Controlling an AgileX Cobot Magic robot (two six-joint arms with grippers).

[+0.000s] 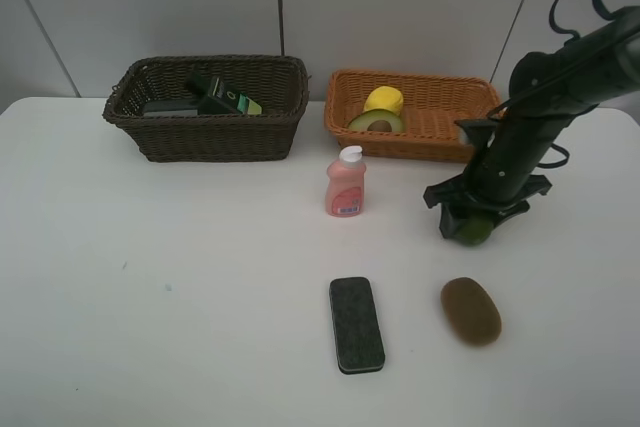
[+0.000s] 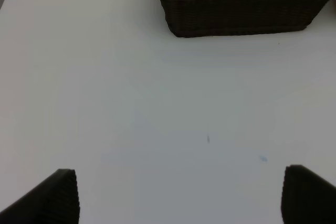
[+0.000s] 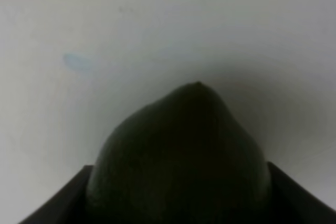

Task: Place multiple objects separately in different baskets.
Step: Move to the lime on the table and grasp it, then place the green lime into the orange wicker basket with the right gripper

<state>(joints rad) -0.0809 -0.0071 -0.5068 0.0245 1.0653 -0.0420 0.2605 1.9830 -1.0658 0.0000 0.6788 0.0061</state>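
My right gripper (image 1: 470, 227) is down on the table right of centre, its fingers pressed against both sides of the green avocado (image 1: 474, 232), which fills the right wrist view (image 3: 184, 156). The brown kiwi (image 1: 470, 310) lies just in front of it, the black eraser (image 1: 356, 324) to the kiwi's left, and the pink white-capped bottle (image 1: 345, 182) stands upright mid-table. In the orange-tan basket (image 1: 420, 144) lie the lemon (image 1: 384, 100) and the halved avocado (image 1: 377, 122). The dark brown basket (image 1: 200, 142) holds the dark green pump bottle (image 1: 225, 97). My left gripper (image 2: 178, 198) is open over bare table.
Both baskets stand side by side at the back against the wall. The left wrist view shows the dark brown basket (image 2: 236, 14) ahead of the left gripper across white tabletop. The right arm leans in from the right edge.
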